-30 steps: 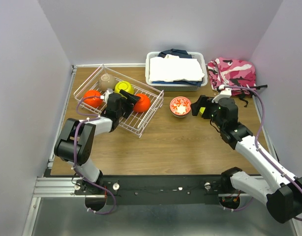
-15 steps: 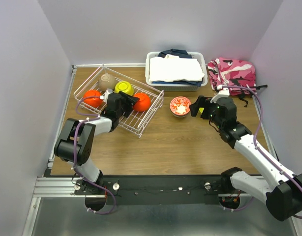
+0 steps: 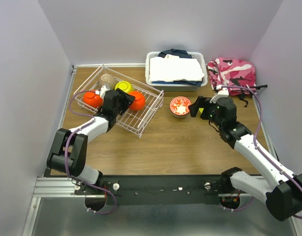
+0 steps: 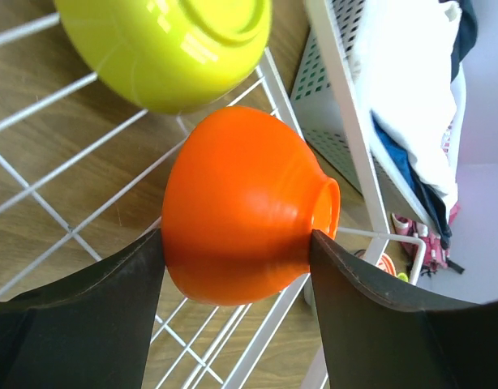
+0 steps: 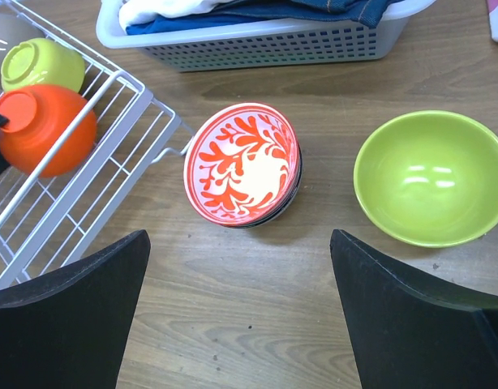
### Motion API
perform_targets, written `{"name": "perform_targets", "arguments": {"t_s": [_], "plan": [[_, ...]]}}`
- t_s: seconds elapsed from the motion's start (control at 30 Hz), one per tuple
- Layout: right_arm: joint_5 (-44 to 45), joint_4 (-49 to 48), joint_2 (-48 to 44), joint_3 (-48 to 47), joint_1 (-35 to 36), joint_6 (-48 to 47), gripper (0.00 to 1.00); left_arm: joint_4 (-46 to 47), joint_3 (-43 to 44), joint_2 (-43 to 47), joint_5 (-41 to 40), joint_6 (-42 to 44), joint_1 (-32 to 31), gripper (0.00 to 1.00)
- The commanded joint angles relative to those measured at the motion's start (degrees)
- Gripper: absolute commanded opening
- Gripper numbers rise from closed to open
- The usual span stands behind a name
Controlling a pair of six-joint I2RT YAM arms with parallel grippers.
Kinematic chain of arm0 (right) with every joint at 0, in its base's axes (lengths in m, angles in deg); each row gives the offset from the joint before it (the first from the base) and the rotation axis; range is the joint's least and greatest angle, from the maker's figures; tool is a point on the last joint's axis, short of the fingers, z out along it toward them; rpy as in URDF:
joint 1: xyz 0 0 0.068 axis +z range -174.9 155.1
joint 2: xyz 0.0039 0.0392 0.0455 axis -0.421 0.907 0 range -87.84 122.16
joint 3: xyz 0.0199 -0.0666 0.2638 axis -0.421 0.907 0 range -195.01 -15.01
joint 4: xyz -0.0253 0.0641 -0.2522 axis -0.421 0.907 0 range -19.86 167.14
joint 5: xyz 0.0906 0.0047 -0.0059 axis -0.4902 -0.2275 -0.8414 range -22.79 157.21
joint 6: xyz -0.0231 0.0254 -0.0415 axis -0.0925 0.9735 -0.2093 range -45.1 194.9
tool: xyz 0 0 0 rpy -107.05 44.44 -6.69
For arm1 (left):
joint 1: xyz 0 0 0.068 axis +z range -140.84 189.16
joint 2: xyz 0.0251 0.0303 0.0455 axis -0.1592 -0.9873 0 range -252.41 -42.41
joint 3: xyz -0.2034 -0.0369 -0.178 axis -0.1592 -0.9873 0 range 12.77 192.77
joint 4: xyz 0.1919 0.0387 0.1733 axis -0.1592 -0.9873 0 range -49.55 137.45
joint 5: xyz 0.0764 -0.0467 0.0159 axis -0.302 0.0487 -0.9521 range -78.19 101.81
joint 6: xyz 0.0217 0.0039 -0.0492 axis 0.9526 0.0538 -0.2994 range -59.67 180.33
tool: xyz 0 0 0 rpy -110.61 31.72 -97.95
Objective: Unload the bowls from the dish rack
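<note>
The white wire dish rack stands at the left. My left gripper is shut on an orange bowl inside it. In the left wrist view the fingers press both sides of this bowl, which is upside down over the wires. A lime-yellow bowl, a second orange bowl and a pale bowl also lie in the rack. My right gripper is open and empty above the table. The red-patterned bowl and a lime bowl stand on the table beyond it.
A white plastic bin of folded cloth stands behind the red-patterned bowl. A pink camouflage cloth lies at the back right. The red-patterned bowl looks stacked on a darker-rimmed bowl. The rack's corner lies close to its left.
My left gripper has drawn the orange bowl a little to the left, away from the rack's right side. My right gripper has shifted slightly left.
</note>
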Motion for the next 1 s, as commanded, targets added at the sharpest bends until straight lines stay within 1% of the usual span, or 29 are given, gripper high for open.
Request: {"name": "perform_targets", "arguments": {"t_s": [0.0,0.27,0.3,0.4,0.43,0.5,0.53,0.57,0.6,0.63,0.67,0.7,0.73,0.77,0.8,0.87,0.9,0.97], "plan": [[-1.8,0.8,0.4,-1.3,-0.1,-0.9,1.0,-3.8,3.6,5.2,-6.1,9.3,0.0,0.46],[-3.3,3.3,0.5,-3.6,0.0,-0.7,1.0,-10.1,7.5,10.2,-8.5,23.8,-0.9,0.45],[-3.3,3.9,0.9,-4.0,0.0,-0.7,1.0,-10.9,7.9,10.8,-8.7,27.2,-1.1,0.45],[-3.7,6.9,1.4,-6.3,0.0,-0.8,1.0,-14.1,9.8,13.1,-10.1,32.5,-3.1,0.45],[-3.9,7.7,1.8,-6.9,-0.1,-0.7,1.0,-15.7,10.6,14.2,-10.7,36.5,-4.6,0.45],[-4.6,10.2,2.3,-8.6,0.0,-0.6,1.0,-16.3,11.6,15.3,-13.4,40.7,-6.4,0.45],[-4.6,11.0,2.6,-9.1,0.0,-0.3,1.0,-18.7,12.6,16.0,-14.5,45.5,-7.4,0.46],[-4.6,12.5,2.7,-9.6,0.0,-0.1,1.0,-19.1,12.9,16.4,-17.2,47.9,-10.1,0.46],[-6.6,13.1,2.9,-10.7,0.0,0.1,1.0,-19.7,13.3,16.8,-18.8,50.8,-11.6,0.46],[-6.8,13.8,3.0,-11.2,-0.1,0.3,1.0,-19.7,13.6,17.6,-20.5,53.3,-13.0,0.46],[-7.1,14.3,3.1,-11.7,-0.1,0.9,1.0,-19.6,13.5,18.1,-22.5,58.6,-16.4,0.46],[-7.4,15.7,3.1,-12.2,-0.1,1.1,1.0,-19.1,13.3,18.4,-25.6,61.0,-18.0,0.46],[-7.7,16.4,3.2,-13.3,0.0,1.2,1.0,-18.0,12.7,19.6,-27.3,62.8,-19.7,0.46],[-8.0,17.1,3.5,-13.9,0.0,1.4,1.0,-17.2,12.2,20.1,-28.5,68.2,-21.2,0.47],[-8.4,18.6,3.6,-14.5,0.0,1.6,1.0,-16.7,11.7,20.7,-30.6,70.3,-24.0,0.47],[-8.6,20.5,4.2,-16.9,-0.1,2.4,1.0,-13.4,10.0,22.5,-32.1,75.3,-26.7,0.48],[-8.8,22.5,4.8,-18.1,0.0,2.7,1.0,-12.5,9.3,22.9,-33.3,80.5,-30.2,0.48],[-9.1,24.8,5.8,-21.1,-0.1,3.0,1.0,-9.6,7.5,23.9,-35.8,85.3,-33.6,0.48]]}}
